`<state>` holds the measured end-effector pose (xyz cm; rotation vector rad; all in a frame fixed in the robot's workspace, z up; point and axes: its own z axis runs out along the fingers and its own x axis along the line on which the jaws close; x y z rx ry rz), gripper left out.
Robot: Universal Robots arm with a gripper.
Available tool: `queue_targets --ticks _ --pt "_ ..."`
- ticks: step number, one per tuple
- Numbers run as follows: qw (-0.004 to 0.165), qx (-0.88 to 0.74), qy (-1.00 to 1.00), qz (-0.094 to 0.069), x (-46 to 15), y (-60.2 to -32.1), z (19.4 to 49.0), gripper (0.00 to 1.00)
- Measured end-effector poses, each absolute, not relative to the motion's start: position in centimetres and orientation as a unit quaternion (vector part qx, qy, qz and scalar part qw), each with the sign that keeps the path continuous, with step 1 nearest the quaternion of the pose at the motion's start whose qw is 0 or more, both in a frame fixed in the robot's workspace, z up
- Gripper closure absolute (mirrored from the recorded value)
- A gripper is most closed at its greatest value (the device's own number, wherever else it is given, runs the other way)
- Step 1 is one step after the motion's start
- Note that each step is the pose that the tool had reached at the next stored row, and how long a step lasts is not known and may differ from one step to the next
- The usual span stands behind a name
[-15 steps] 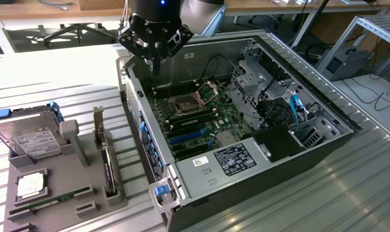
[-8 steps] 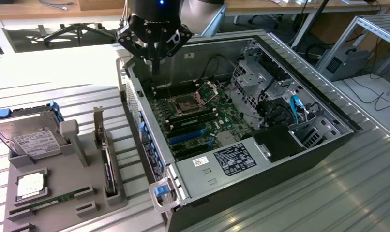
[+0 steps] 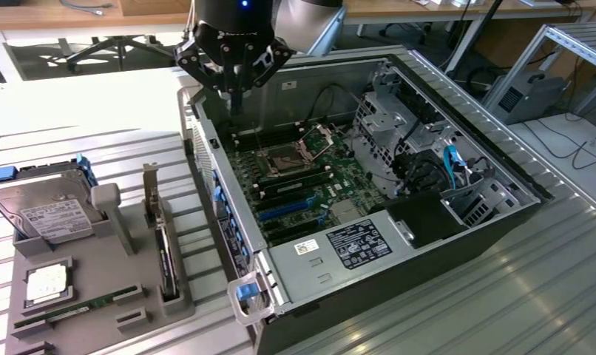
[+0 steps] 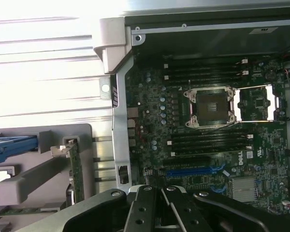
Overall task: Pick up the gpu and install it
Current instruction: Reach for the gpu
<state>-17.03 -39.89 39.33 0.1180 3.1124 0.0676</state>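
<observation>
The gpu [image 3: 163,248] stands on edge in a slot of the grey holder [image 3: 100,274], at the exterior view's left of the open computer case; its silver bracket points up. It appears edge-on as a thin gpu [image 4: 76,169] in the wrist view. My gripper [image 3: 236,100] hangs shut and empty above the far left corner of the case, well away from the card. The wrist view shows the gripper [image 4: 165,192] with its fingers together over the motherboard [image 4: 208,145], near the blue slot [image 4: 193,170].
A silver hard drive [image 3: 43,211], a CPU [image 3: 46,281] and a green RAM stick [image 3: 76,307] also sit in the holder. The case wall [image 3: 475,140] rises around the motherboard [image 3: 308,185], with its open CPU socket [image 3: 283,159]. Cables and drive cages fill the case's right side.
</observation>
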Motion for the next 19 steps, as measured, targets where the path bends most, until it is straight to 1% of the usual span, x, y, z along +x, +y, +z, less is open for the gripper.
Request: queue_targets --ticks 19 --pt "0.013 0.038 0.999 0.022 -17.5 -39.89 39.33 0.89"
